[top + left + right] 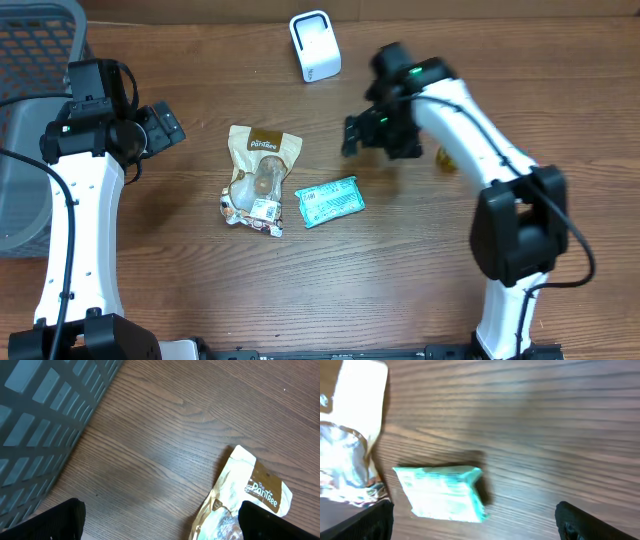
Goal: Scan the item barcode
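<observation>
The left end effector (160, 128) and right end effector (358, 133) gape wide, empty. Descending off-centre, the right could shove the mid-frame teal packet (329, 201) into the pouch (258, 180).

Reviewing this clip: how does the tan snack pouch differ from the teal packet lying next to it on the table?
The tan pouch is clearly larger than the teal packet. The pouch is tan and brown with a shiny lower part; the packet is teal with a pale label. In the overhead view the pouch runs top to bottom, while the packet lies sideways at a slight tilt. Both lie flat on the wooden table, side by side, with nothing gripping them.
</observation>
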`<state>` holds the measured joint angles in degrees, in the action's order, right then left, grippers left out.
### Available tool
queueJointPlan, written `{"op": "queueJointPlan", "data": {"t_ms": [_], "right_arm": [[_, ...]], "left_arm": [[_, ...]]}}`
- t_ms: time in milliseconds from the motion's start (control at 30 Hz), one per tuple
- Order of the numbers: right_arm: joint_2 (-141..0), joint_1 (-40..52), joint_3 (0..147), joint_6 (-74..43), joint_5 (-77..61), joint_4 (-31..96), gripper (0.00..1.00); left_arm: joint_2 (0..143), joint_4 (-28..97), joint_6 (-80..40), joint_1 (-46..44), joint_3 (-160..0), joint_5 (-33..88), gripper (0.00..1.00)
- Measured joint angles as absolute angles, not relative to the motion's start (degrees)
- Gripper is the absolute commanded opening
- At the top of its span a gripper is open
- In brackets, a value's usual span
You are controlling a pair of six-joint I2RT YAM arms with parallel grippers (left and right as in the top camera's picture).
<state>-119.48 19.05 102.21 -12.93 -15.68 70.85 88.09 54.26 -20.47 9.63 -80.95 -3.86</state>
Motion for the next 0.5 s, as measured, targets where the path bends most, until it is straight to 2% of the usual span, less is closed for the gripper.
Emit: {"op": "queueJointPlan", "data": {"t_ms": [167,500], "right_arm": [[-119.4,12.0,102.0,-11.3,-21.6,73.3,1.00],[-119.4,11.8,95.1,-10.9,-23.6,73.9,1.00]], "left_arm": [[88.1,54.3,-20.4,9.6,-80.9,-3.9,0.99],[88.1,54.3,-20.5,9.6,-80.9,-3.9,0.99]]}}
